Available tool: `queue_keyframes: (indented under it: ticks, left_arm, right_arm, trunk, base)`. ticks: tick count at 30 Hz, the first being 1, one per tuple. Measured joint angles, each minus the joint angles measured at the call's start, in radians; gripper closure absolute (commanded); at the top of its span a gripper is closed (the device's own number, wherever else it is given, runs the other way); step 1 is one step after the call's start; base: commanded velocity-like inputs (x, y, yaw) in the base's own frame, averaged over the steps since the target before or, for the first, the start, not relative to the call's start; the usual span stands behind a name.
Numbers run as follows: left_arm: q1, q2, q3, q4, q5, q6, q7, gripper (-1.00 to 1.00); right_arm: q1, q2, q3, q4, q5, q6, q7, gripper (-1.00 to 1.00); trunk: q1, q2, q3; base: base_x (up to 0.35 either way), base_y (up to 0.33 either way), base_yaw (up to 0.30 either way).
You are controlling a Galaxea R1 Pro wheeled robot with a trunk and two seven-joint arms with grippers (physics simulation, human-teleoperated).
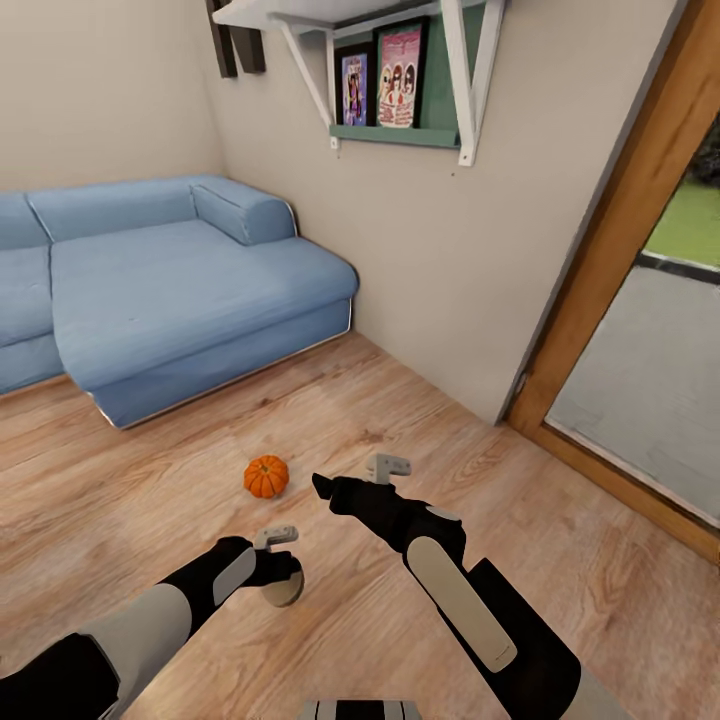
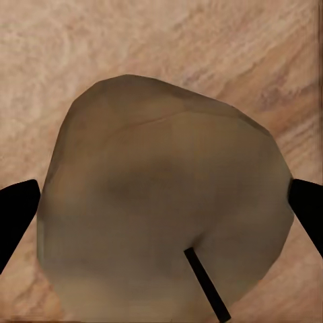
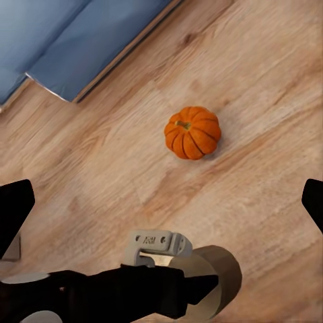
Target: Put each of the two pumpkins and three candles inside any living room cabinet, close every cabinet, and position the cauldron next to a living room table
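- Right now the collecting step is in hand: the left pincer point(image 1: 283, 583) hangs low over the floor point(image 1: 150, 500) with a candle point(image 1: 283, 590) at its tip.
- Left wrist view: the candle point(image 2: 161, 208) sits squarely between the 2 dark fingertips point(image 2: 17, 215), wick pointing at the camera. The tips stand at the candle's sides; whether they actually pinch it I cannot tell.
- Pumpkin point(image 1: 266, 476) rests on the floor, near the sofa point(image 1: 180, 290) corner and just ahead of both arms.
- Right pincer point(image 1: 325, 488) hovers some way back from the pumpkin, not touching. In the right wrist view the fingertips point(image 3: 13, 215) stand wide apart, with the pumpkin point(image 3: 192, 132) ahead of them and nothing between.
- Same view shows the left pincer point(image 3: 202, 282) with the candle point(image 3: 215, 272) lower in frame.
- My read: early in the job; only 1 pumpkin and 1 candle are on show here.
- Next move, I'd say: lower the right pincer over the pumpkin, centre it between the fingers, then squeeze; being round, it may roll if nudged off-centre.
- Writing: 2 framed posters point(image 1: 385, 80) on the wall shelf point(image 1: 400, 135), print too small to read. A grey tag point(image 3: 156, 241) on the left pincer carries marks, unreadable.
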State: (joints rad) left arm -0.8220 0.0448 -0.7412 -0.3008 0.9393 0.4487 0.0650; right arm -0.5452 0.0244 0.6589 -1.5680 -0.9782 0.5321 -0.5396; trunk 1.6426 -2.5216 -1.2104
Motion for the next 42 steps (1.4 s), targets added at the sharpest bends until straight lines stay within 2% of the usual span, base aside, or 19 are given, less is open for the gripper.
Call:
queue_keyframes:
  ticks: [37,42]
  left_arm:
    - [0.0,0.007,0.003,-0.042,0.0,0.007,-0.005,1.0]
    - [0.0,0.007,0.001,-0.042,0.001,0.006,-0.005,1.0]
  right_arm:
    - [0.0,0.0,-0.003,0.001,-0.001,-0.001,-0.001,-1.0]
    - [0.0,0.0,-0.003,0.001,-0.001,-0.001,-0.002,-1.0]
  trunk:
    - [-0.017,0.009,0.143]
    - [-0.019,0.01,0.163]
  base:
    - [-0.032,0.0,0.0]
    - [-0.213,0.0,0.022]
